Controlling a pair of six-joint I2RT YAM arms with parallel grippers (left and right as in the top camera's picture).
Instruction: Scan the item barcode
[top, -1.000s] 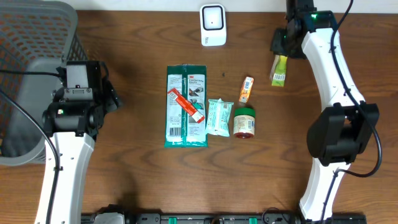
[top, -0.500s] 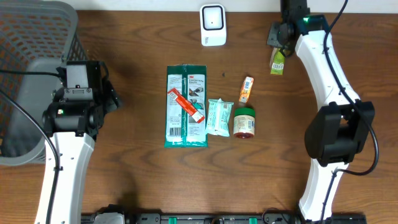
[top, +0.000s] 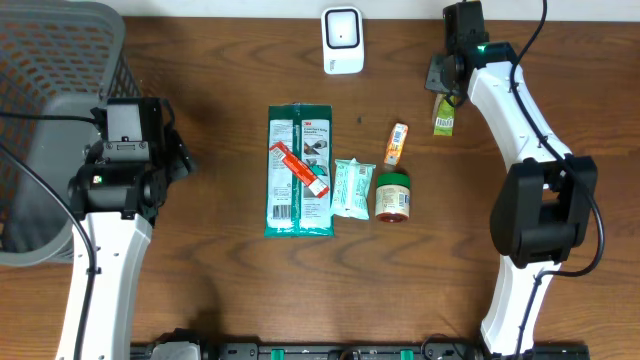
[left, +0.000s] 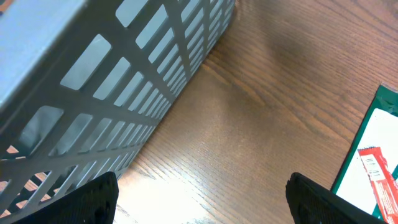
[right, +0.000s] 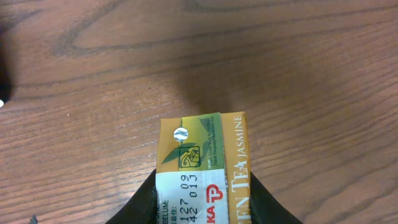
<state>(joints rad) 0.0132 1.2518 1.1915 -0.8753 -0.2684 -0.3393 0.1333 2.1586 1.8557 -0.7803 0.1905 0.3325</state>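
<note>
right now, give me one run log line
right tool: shut on tea packet | left tool: open, empty, beside basket | scanner: apart from packet

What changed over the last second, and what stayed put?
The right gripper, shut on the jasmine tea packet, swung slightly left toward the white scanner. The left gripper stayed open and still beside the basket; the wipes pack and jar did not move.
</note>
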